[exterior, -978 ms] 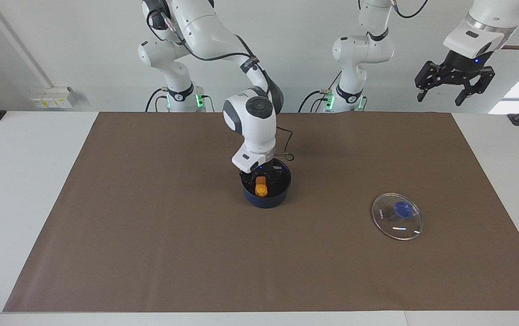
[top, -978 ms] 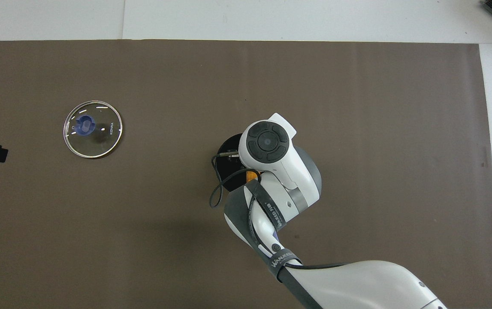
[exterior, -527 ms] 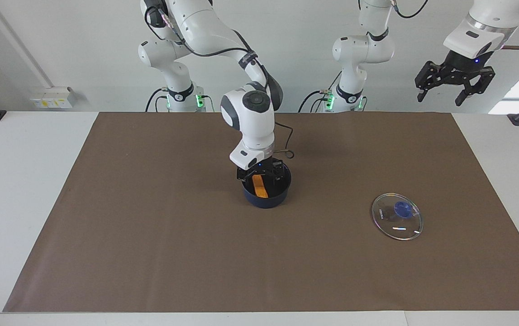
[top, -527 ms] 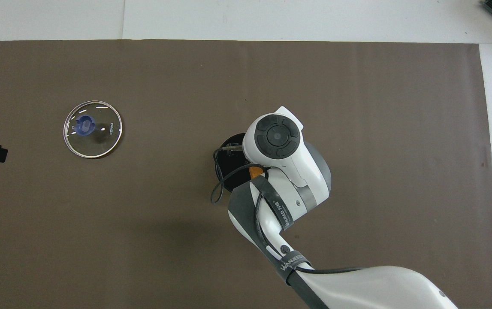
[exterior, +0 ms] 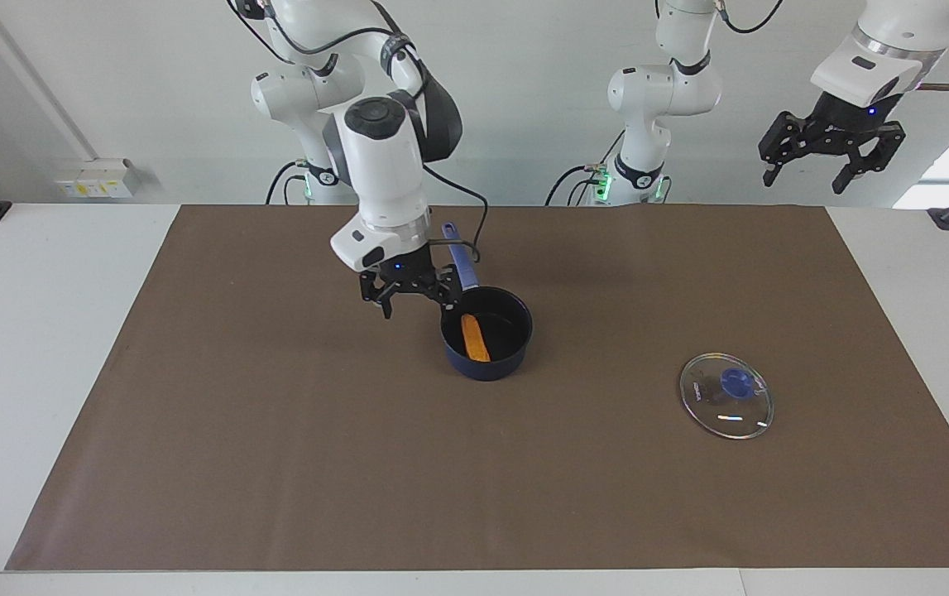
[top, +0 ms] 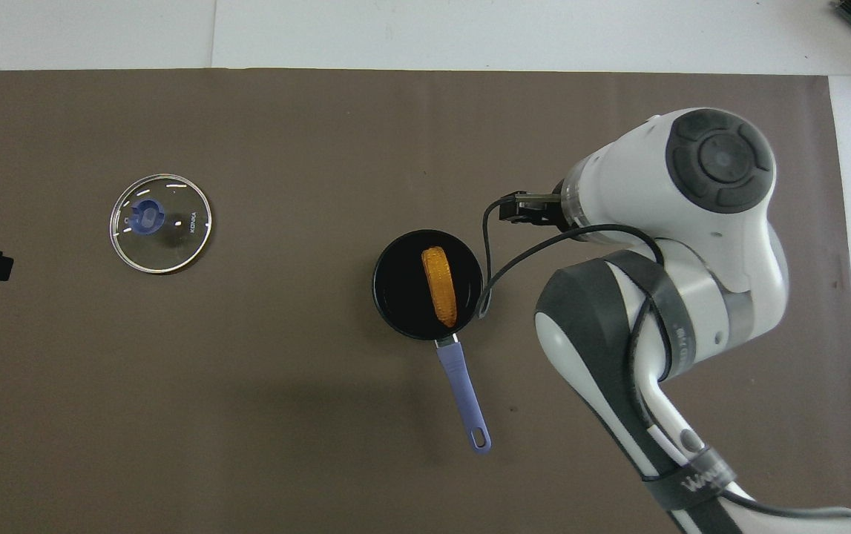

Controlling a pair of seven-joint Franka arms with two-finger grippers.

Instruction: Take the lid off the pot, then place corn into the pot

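Observation:
The dark blue pot (exterior: 486, 366) stands uncovered at the middle of the brown mat, its handle (exterior: 459, 263) pointing toward the robots. The corn (exterior: 474, 338) lies inside it, and it also shows in the overhead view (top: 440, 287) on the pot's black bottom (top: 403, 289). My right gripper (exterior: 414, 306) is open and empty, raised over the mat beside the pot, toward the right arm's end. The glass lid (exterior: 726, 395) with its blue knob lies flat on the mat toward the left arm's end. My left gripper (exterior: 821, 170) is open and waits high above that end.
The brown mat (exterior: 275, 463) covers most of the white table. In the overhead view the right arm's wrist (top: 692, 193) hangs over the mat beside the pot and hides only part of its gripper. The lid (top: 161, 222) lies apart from everything else.
My right gripper has let go of the corn, which now lies flat in the pot. The gripper has risen out of the pot and moved toward the right arm's end.

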